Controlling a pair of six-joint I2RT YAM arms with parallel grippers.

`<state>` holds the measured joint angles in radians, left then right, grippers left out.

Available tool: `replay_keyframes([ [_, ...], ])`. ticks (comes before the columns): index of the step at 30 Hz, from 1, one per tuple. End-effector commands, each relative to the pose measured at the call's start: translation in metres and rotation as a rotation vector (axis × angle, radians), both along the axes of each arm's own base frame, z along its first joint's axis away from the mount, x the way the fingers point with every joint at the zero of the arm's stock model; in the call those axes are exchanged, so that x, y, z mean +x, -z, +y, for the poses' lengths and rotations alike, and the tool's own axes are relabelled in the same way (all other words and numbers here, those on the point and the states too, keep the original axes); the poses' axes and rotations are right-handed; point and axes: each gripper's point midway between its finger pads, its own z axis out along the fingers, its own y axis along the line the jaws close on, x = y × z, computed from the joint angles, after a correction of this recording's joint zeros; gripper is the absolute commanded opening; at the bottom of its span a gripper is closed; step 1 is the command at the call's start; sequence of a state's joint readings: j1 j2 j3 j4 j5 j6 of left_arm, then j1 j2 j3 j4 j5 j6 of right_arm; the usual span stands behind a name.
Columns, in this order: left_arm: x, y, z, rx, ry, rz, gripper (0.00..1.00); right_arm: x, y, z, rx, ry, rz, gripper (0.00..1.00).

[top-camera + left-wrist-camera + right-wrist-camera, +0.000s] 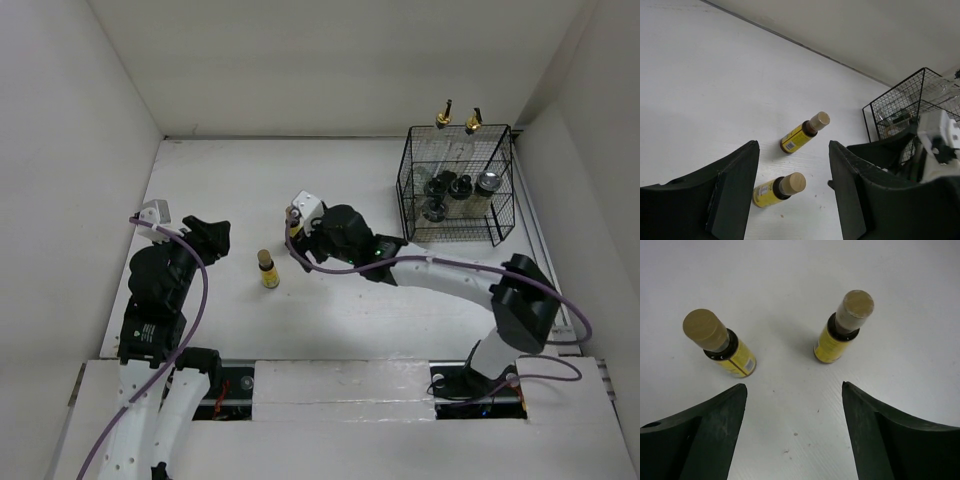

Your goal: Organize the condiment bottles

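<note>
2 yellow bottles (839,332) upright on surface (330,175), well apart from basket (404,190); right pincer (792,390) & left pincer (793,146) both apart, empty; risk: approaching pincer clips 2nd bottle, topples it.

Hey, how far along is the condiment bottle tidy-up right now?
Mostly done: the gold-spouted cruets and lidded jars already stand inside the wire basket. Nothing is in hand: the right gripper hovers above the two yellow bottles, fingers open, and the left gripper is open too. Remaining: those two, standing on the table.
</note>
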<state>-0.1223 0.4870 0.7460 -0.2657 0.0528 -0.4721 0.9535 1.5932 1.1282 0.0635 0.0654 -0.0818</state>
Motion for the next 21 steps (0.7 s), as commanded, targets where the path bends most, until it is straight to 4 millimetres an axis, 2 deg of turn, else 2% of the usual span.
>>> replay_keyframes([
  [1,0.004,-0.006,0.0,0.008,0.004,-0.031,0.53,0.031,-0.037,0.025,0.067,0.038,-0.107,0.82],
  [6,0.002,-0.008,0.0,0.007,0.004,-0.043,0.53,0.062,-0.02,0.035,0.022,0.145,-0.124,0.82],
  [11,0.001,-0.008,-0.002,0.006,0.015,-0.043,0.53,0.082,-0.003,0.052,-0.001,0.176,-0.124,0.78],
  [13,0.002,-0.008,0.0,0.007,0.004,-0.043,0.53,0.088,-0.003,0.05,0.005,0.198,-0.12,0.76],
  [14,0.002,-0.008,0.0,0.007,0.004,-0.043,0.53,0.092,-0.007,0.055,0.029,0.199,-0.135,0.75],
  [18,0.002,-0.008,0.0,0.007,0.005,-0.043,0.53,0.103,0.003,0.057,0.05,0.219,-0.106,0.71],
  [20,0.002,-0.008,0.0,0.007,0.004,-0.043,0.53,0.113,-0.003,0.052,0.075,0.235,-0.105,0.66],
  [21,0.001,-0.008,-0.001,0.006,0.013,-0.043,0.53,0.114,-0.003,0.056,0.092,0.224,-0.11,0.66],
])
